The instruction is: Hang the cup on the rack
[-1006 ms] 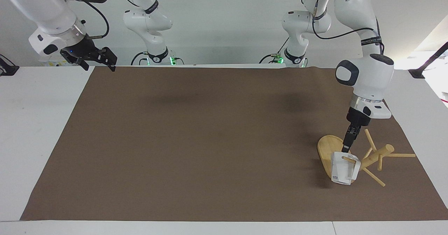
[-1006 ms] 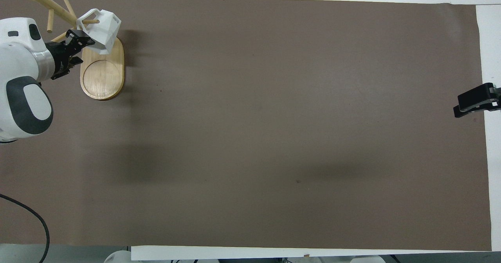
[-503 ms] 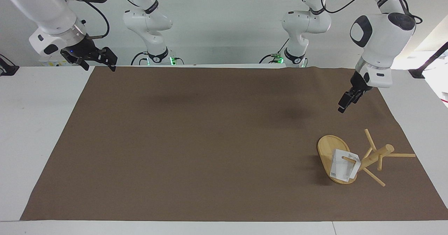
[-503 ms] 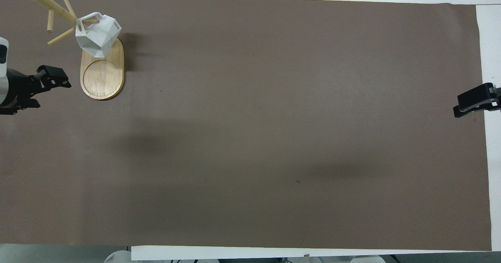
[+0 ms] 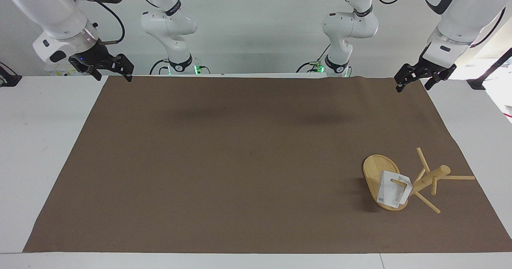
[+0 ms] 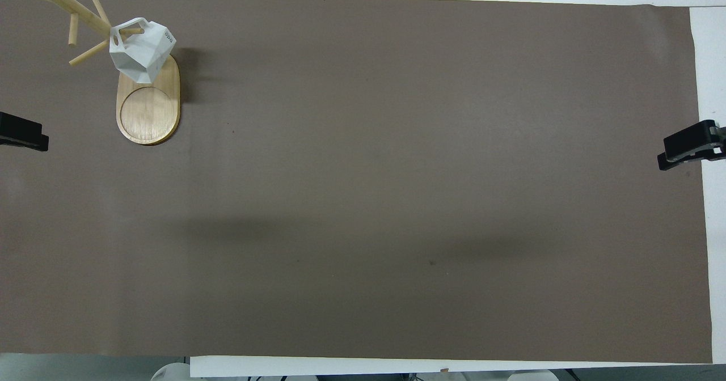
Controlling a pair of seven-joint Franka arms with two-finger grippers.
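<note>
One cup [image 5: 393,193], white, faceted, angular sides narrowing toward its bottom, with a small dark printed mark on one face. Its angular handle is threaded over a thin peg of the rack, and the body hangs tilted above the base without resting on the brown mat [image 5: 240,161]. In your overhead view the cup [image 6: 143,50] covers the end of the oval base that lies farther from the robots.

One rack [image 5: 424,179], light bamboo: a flat oval base [image 5: 374,171], a round post, several thin pegs. It stands on the mat at the left arm's end of the worktop [image 5: 44,141]. The other pegs you can see carry nothing. The base has a circular groove in the overhead view, with bare wood inside it [image 6: 147,109].

Two grippers, both up in the air and well apart from the cup and rack. Left gripper [image 5: 416,78] hangs over the mat's edge at its own end; jaws spread, nothing between them. Right gripper [image 5: 111,67] waits over the mat's edge at its own end; jaws likewise apart and empty.
</note>
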